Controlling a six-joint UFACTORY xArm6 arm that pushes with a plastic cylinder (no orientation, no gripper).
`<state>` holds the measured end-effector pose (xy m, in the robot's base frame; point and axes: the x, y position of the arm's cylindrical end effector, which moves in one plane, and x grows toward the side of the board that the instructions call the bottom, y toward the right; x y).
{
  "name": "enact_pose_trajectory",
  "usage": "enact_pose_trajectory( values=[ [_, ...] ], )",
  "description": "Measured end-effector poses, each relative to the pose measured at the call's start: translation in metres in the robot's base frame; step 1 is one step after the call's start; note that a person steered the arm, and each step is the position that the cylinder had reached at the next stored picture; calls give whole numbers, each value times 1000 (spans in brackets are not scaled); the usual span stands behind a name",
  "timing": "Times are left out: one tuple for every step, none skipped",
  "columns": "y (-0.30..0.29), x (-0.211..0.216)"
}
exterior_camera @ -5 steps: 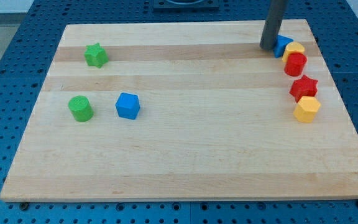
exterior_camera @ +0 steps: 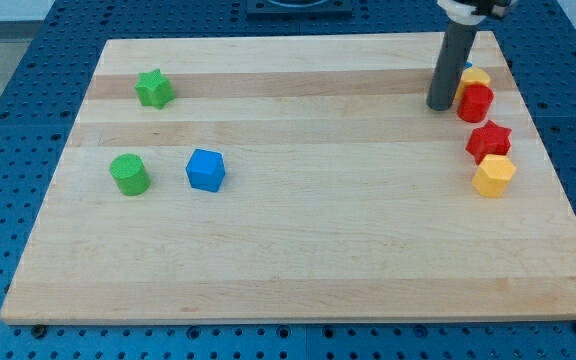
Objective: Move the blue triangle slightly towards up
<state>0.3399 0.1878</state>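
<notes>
The blue triangle is near the board's top right corner; only a thin blue sliver shows past the right side of my rod. My tip rests on the board just below and left of the triangle, right beside the red cylinder. A yellow block sits against the triangle's right side, just above the red cylinder.
A red star and a yellow hexagon lie below the red cylinder along the right edge. A green star, a green cylinder and a blue cube sit on the left. The wooden board ends close to the triangle's top and right.
My tip has slid towards the view's bottom and slightly right, from the triangle's left side to beside the red cylinder. The rod now hides most of the triangle.
</notes>
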Motion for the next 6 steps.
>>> enact_pose_trajectory(
  values=[
    [2,-8],
    [2,-16],
    [2,-24],
    [2,-34],
    [2,-41],
    [2,-44]
  ],
)
